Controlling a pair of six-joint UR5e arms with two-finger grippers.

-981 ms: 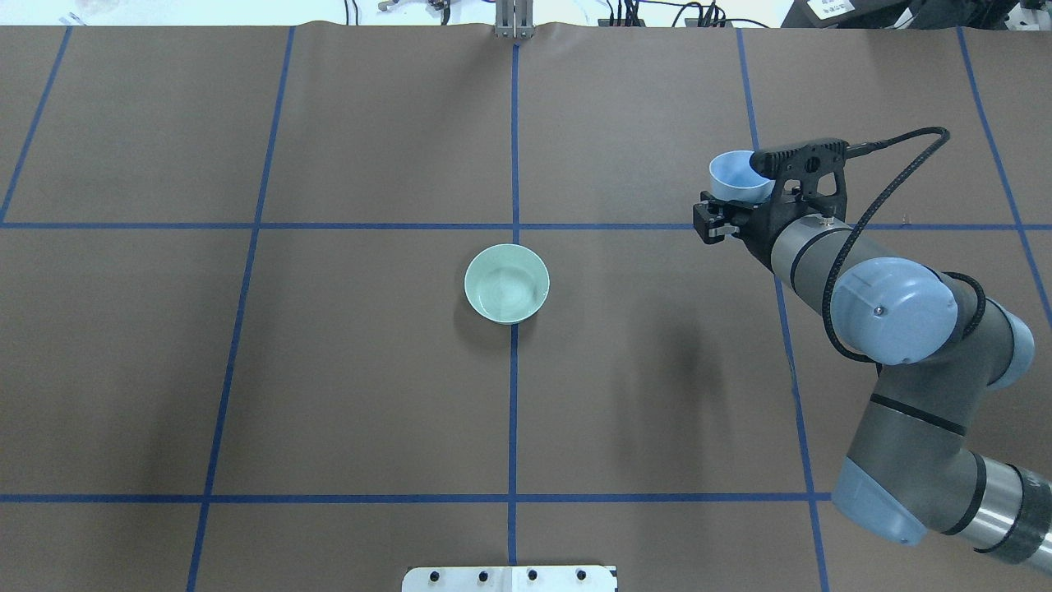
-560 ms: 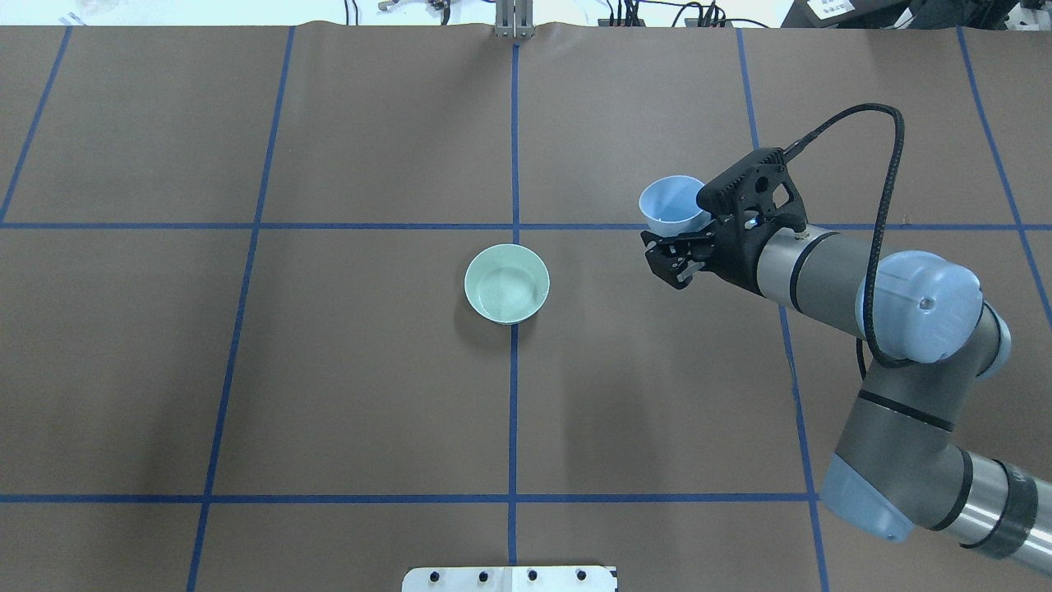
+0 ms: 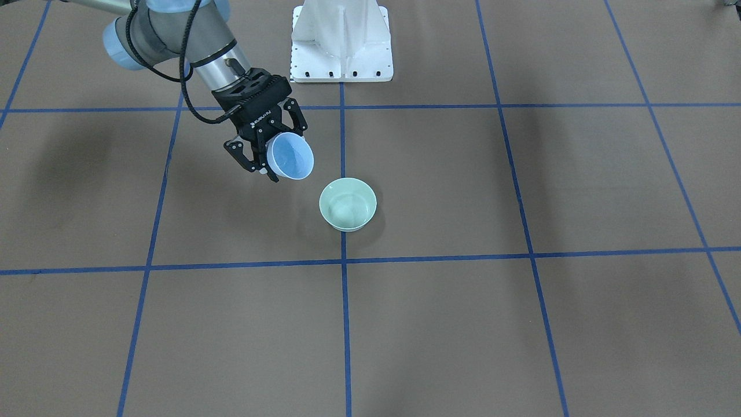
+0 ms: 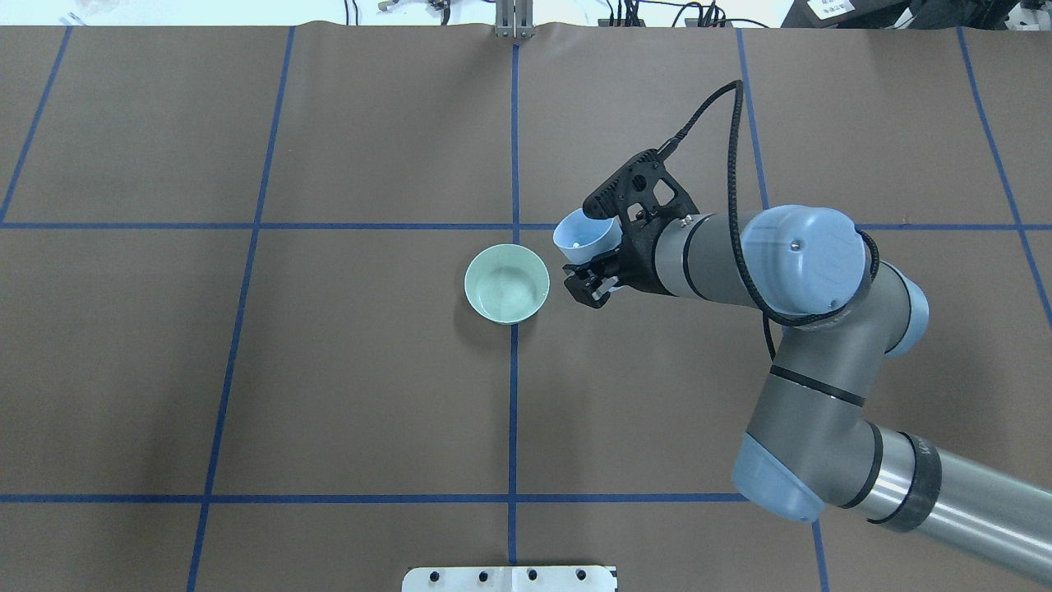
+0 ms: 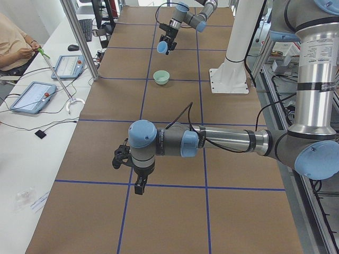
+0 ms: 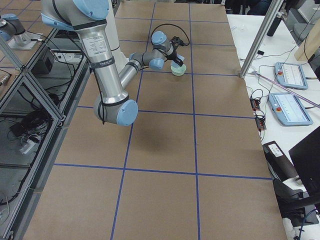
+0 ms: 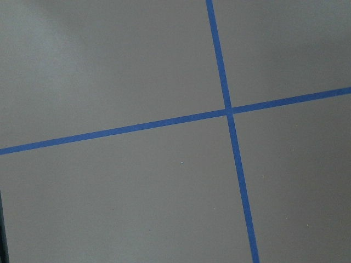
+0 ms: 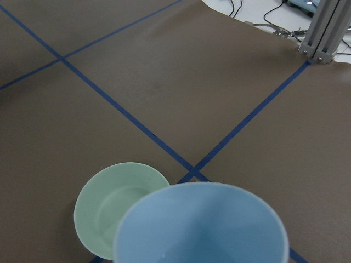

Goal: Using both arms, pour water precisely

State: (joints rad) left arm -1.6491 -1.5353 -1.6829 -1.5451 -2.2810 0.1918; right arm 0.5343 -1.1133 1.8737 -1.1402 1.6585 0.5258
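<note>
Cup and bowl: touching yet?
Apart. The front-facing view shows a clear gap between the cup and the bowl.

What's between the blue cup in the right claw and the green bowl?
Nothing visible. The right claw holds the blue cup in the air beside the green bowl, with only brown table surface between them.
</note>
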